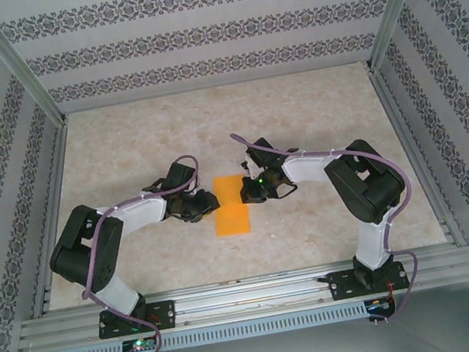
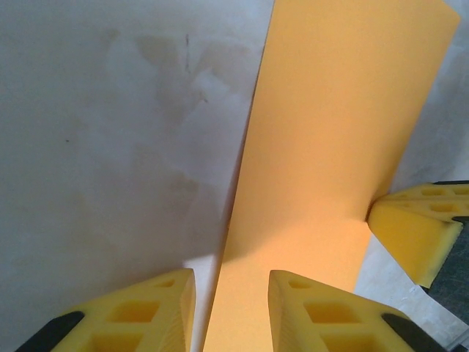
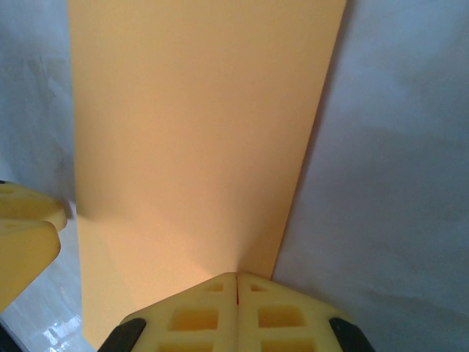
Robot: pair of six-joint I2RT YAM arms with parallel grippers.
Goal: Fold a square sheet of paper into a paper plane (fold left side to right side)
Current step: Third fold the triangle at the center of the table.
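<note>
The square sheet of paper (image 1: 230, 205) lay flat as a strip, its long axis pointing away from the bases, right between both arms. My left gripper (image 1: 210, 202) had its jaws part-spread astride the left edge. The right gripper (image 1: 249, 190) was pressed together, tips touching the right edge.
</note>
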